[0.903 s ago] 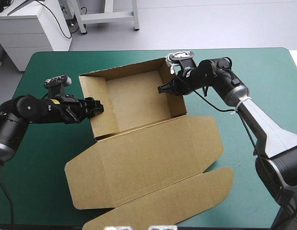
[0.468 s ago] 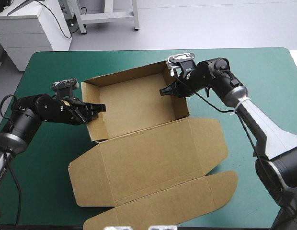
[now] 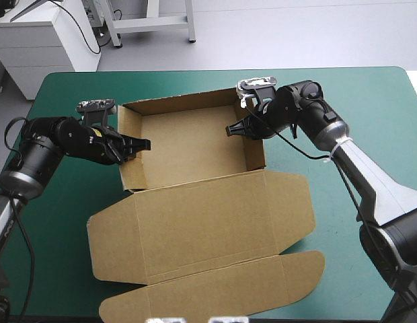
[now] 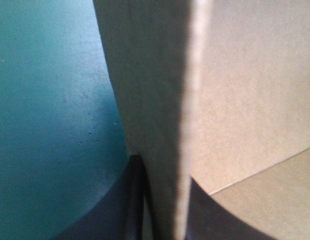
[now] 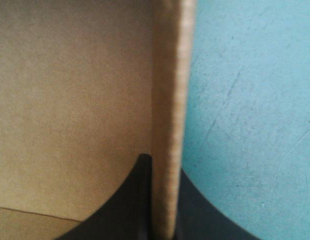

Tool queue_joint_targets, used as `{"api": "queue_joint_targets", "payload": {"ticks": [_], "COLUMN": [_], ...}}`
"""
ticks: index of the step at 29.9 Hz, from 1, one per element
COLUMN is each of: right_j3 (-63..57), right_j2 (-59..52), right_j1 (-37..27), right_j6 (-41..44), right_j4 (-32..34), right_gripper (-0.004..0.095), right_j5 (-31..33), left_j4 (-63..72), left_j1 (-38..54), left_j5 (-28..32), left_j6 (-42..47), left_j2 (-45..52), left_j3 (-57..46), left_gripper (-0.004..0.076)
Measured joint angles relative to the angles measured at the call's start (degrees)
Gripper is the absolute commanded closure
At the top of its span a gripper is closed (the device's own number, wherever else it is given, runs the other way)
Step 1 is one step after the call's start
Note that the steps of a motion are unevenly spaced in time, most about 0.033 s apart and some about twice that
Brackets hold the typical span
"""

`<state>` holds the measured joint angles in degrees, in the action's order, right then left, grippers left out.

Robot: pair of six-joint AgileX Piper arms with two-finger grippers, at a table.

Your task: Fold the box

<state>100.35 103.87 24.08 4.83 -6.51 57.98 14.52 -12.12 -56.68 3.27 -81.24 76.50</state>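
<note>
The brown box (image 3: 188, 145) stands as an open tray at the table's middle, with its walls raised. Its lid (image 3: 208, 222) lies flat toward the front edge. My left gripper (image 3: 138, 143) is shut on the tray's left wall, one black finger inside and one outside. In the left wrist view that wall (image 4: 150, 100) runs edge-on between the fingers of the left gripper (image 4: 162, 200). My right gripper (image 3: 230, 129) is shut on the right wall near its middle. That wall (image 5: 167, 125) also runs edge-on, pinched in the right gripper (image 5: 164, 200).
The lid's front flap (image 3: 215, 289) reaches almost to the table's near edge. Bare teal-green cover (image 3: 370, 101) shows to the right of the box and along the far edge. A narrower strip lies between the left wall and the table's left edge.
My left gripper stood open beside the left wall earlier and has now shut on it. The box has turned and shifted a little, its lid swinging left. The right gripper kept its hold.
</note>
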Motion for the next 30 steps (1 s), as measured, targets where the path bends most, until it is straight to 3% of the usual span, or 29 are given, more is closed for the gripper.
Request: {"api": "queue_joint_targets", "payload": {"ticks": [8,15,30], "right_j3": [0.24,0.24,0.18], "right_j2": [-1.0,-2.24,6.29], "right_j1": [0.19,-0.11,-2.56], "right_j6": [2.36,4.97,4.94], "right_j4": [1.9,7.34,4.11], "right_gripper": [0.0928,0.0928,0.0926], "right_j5": [2.19,7.31,10.33], "left_j4": [-1.53,1.32,1.42], "left_j1": [-0.06,-0.72,-2.85], "left_j5": [-8.39,-8.59,-8.23], "left_j6": [0.43,0.92,1.88], "left_j2": [-8.63,-13.69,-26.38], "left_j3": [11.67,12.99,13.46], "left_gripper": [0.0732,0.0732,0.0732]}}
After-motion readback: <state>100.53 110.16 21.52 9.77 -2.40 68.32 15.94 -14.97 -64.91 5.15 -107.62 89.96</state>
